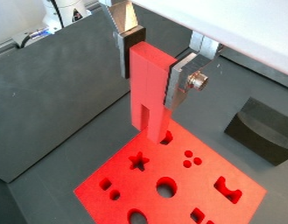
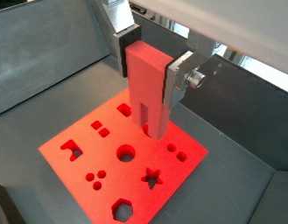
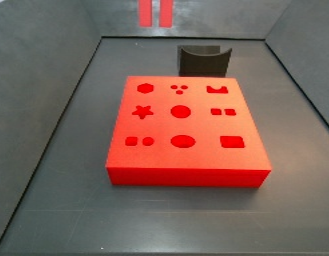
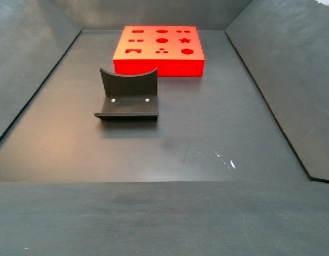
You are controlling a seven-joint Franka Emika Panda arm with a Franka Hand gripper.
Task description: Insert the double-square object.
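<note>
My gripper (image 1: pixel 152 68) is shut on the double-square object (image 1: pixel 149 98), a long slim red peg of two joined square bars. Its forked end points down. Both wrist views show it held upright, high above the flat red block (image 1: pixel 170 179), with the silver fingers (image 1: pixel 182 77) clamped on its upper part. It also shows in a wrist view (image 2: pixel 146 96) over the block (image 2: pixel 122 162). In a side view only the peg's two lower tips (image 3: pixel 156 12) show at the top edge, above the block (image 3: pixel 187 135). The gripper is out of both side views.
The block carries several shaped holes: star, circles, squares, a hexagon. A dark curved holder (image 3: pixel 203 58) stands just behind the block; it also shows in a side view (image 4: pixel 127 95) and a wrist view (image 1: pixel 263 129). Grey bin walls (image 3: pixel 67 90) slope up around the dark floor.
</note>
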